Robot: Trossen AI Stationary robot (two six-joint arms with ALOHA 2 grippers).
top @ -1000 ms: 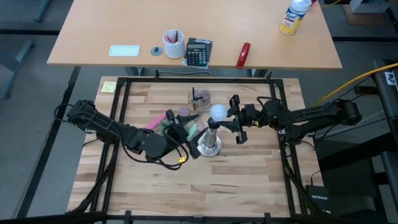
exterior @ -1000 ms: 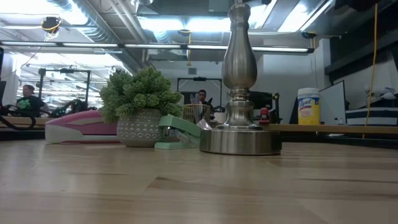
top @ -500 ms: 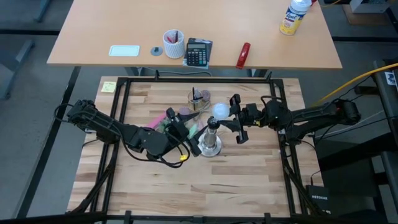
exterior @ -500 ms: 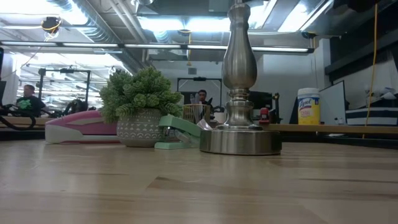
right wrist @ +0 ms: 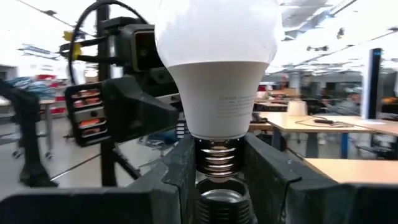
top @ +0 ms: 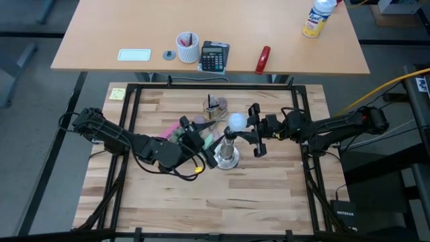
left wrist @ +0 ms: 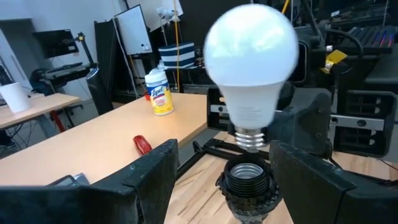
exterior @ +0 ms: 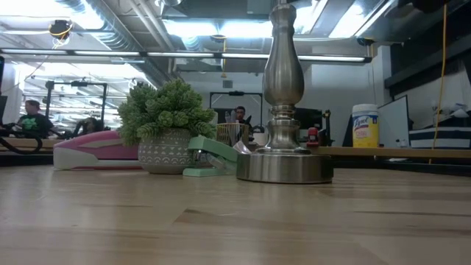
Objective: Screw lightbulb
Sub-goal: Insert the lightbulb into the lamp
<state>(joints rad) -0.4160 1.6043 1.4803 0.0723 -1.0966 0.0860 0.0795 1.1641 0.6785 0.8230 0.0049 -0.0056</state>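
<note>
The bulb [top: 236,121] hangs just above the stand [top: 226,156] near the table's [top: 269,202] centre, its screw base straight over the black socket [left wrist: 249,180] with a thin gap showing between thread and socket mouth. The right gripper [top: 252,130] reaches in from 3 o'clock, its fingers [right wrist: 180,168] clamped on the bulb's silvery base, one on each side. The left gripper [top: 209,152] comes in from 8 o'clock and sits low at the stand, its fingers [left wrist: 155,180] spread wide to either side of the socket, not touching it. A small plant [exterior: 165,129], a pink stapler [exterior: 96,151] and a green stapler [exterior: 210,158] lie at the stand's 10 o'clock.
</note>
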